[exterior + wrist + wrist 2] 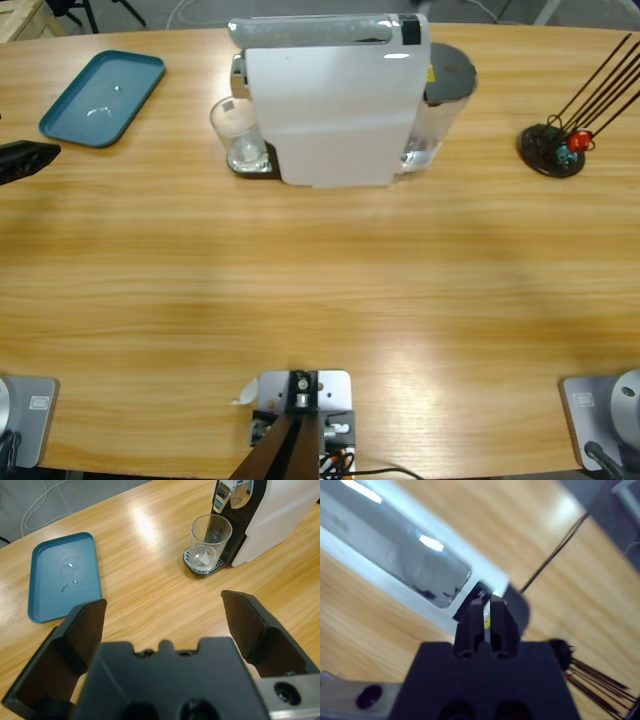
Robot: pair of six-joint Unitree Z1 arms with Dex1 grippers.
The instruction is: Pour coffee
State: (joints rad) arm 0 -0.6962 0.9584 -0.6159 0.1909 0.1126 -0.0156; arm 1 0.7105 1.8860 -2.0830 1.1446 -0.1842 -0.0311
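Left tool (165,625) spread wide, empty, near desk's (320,290) left edge; right tool (484,611) pressed together above machine (335,100). Glass (210,542) under spout; risks tipping if clipped.

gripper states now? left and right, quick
Left gripper: open, holding nothing, above the table facing the glass.
Right gripper: shut, nothing visible between its jaws, over the coffee machine.
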